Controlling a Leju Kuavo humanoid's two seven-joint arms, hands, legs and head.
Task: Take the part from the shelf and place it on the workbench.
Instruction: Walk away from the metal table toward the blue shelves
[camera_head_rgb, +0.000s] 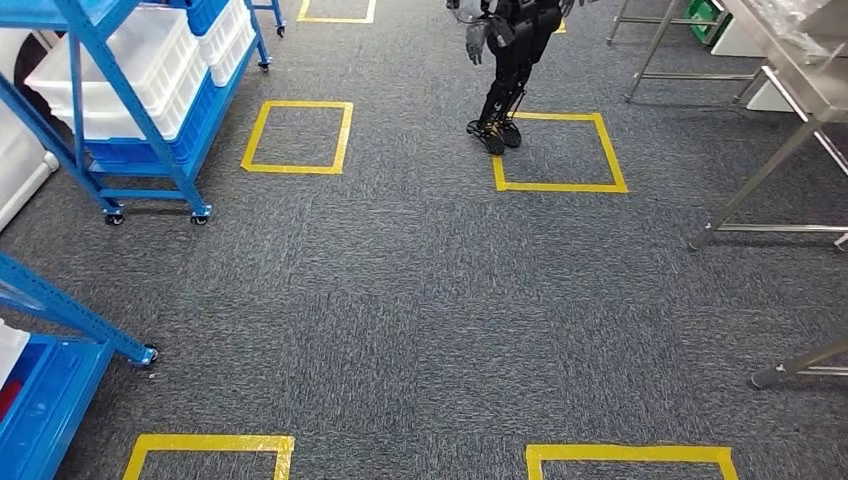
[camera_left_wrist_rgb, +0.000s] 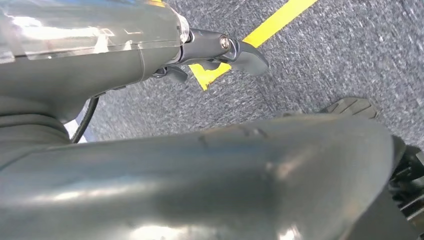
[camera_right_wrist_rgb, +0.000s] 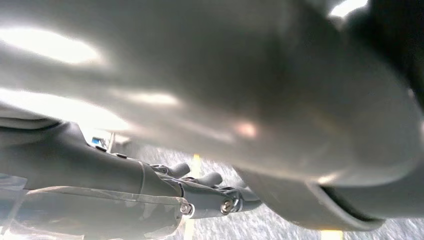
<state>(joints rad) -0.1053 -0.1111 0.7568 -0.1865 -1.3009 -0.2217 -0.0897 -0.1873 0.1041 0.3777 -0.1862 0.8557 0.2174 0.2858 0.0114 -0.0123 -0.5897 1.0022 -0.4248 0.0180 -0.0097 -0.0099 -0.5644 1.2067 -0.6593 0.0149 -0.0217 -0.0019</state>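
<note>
The task looks barely begun. The head view looks down on grey carpet marked with yellow tape squares, with a blue shelf at the left carrying white bins and a steel surface at the right. The part itself cannot be made out; whatever it is would lie in the bins or on a shelf level, too far and too hidden to tell. Nothing rests in either hand as far as the wrist views show. The left hand hangs beside the body over the carpet, fingers loosely extended and apart, holding nothing. The right hand likewise hangs low, its fingers stretched out with nothing between them. So my judgement is that reaching the shelf, grasping the part, carrying it across and setting it on the surface all remain. Another robot stands on a far tape square. No brand, label or writing is legible anywhere.
</note>
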